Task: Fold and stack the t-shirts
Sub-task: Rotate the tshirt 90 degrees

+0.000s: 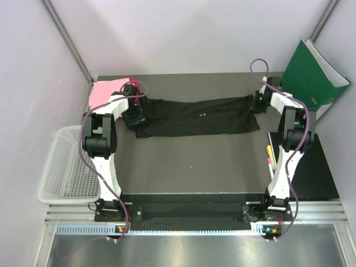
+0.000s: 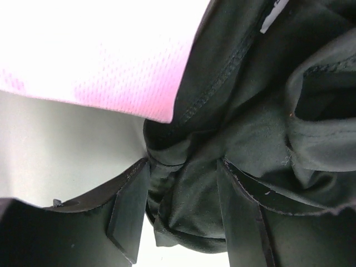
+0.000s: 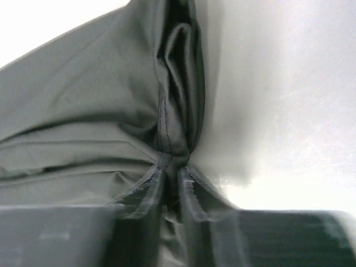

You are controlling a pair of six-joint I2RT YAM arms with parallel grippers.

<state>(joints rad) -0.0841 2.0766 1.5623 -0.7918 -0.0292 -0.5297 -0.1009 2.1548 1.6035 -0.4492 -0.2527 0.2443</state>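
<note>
Two shirts are lying on the table (image 1: 189, 167): black shirt (image 1: 194, 117) mid-far, pink shirt (image 1: 104, 92) far left. Two arms are reaching forward, left claw (image 2: 183, 208) still part open around the black shirt's left end, right claw pinching its right end.

You have a white mesh basket (image 1: 64, 167) at the worktop's (image 1: 194, 161) left edge, and a green binder (image 1: 311, 75) leaning tilted at its far right corner.

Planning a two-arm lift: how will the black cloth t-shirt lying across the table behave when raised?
Probably floppy: the black cloth t-shirt bunches into folds at the left pincer. Its middle would likely sag, since the right pincer pinches only a hem fold. Seemingly light, thin fabric.
</note>
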